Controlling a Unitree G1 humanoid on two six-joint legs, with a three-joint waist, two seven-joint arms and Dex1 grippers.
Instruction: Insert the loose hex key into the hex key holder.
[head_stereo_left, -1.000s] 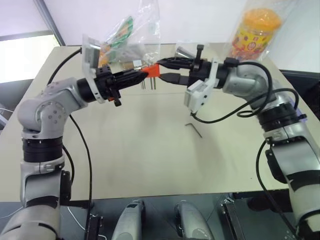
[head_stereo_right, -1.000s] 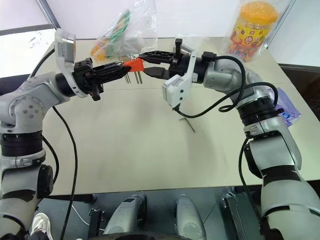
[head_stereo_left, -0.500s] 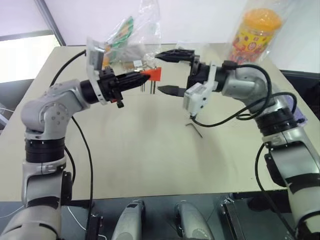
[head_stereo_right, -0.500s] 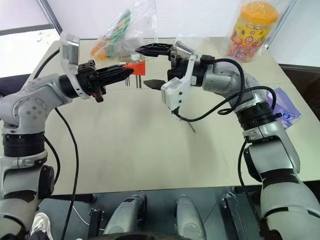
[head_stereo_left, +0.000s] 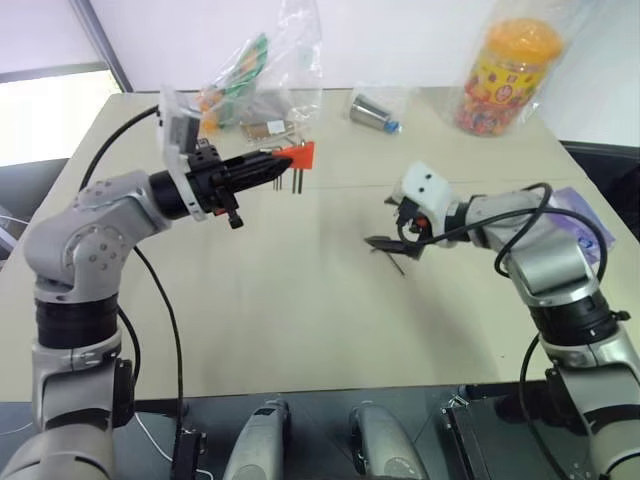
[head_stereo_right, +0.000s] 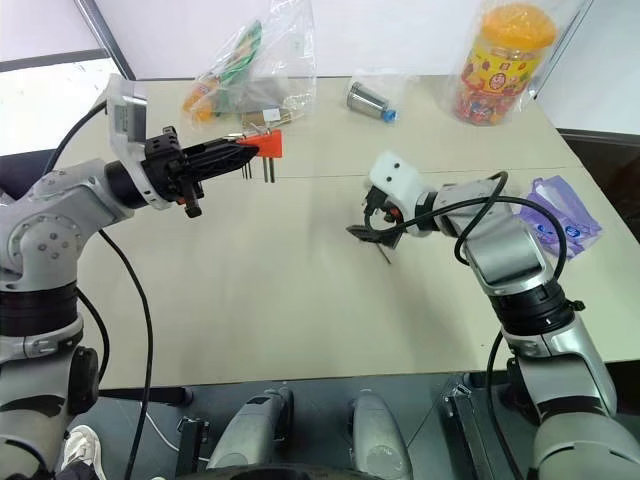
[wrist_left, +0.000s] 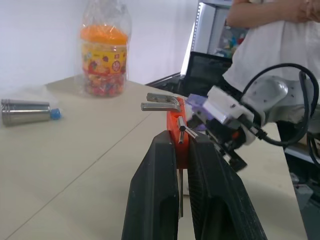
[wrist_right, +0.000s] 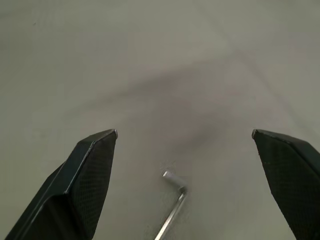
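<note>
My left gripper is shut on the orange-red hex key holder and holds it above the table's far left, with short metal keys hanging from it. The left wrist view has the holder pinched between the two black fingers. The loose hex key, a thin dark L-shaped rod, lies flat on the table right of centre. My right gripper hovers low just above it, open wide. In the right wrist view the key's bent end lies between and just short of the spread fingertips, untouched.
At the table's far edge are a clear plastic bag of small items, a metal cylinder and a bagged orange-lidded jar. A purple packet lies at the right edge. A person stands beyond the table.
My right gripper has opened, come away from the holder, rolled over and dropped to the table above the loose hex key. The left gripper has kept the holder almost still.
</note>
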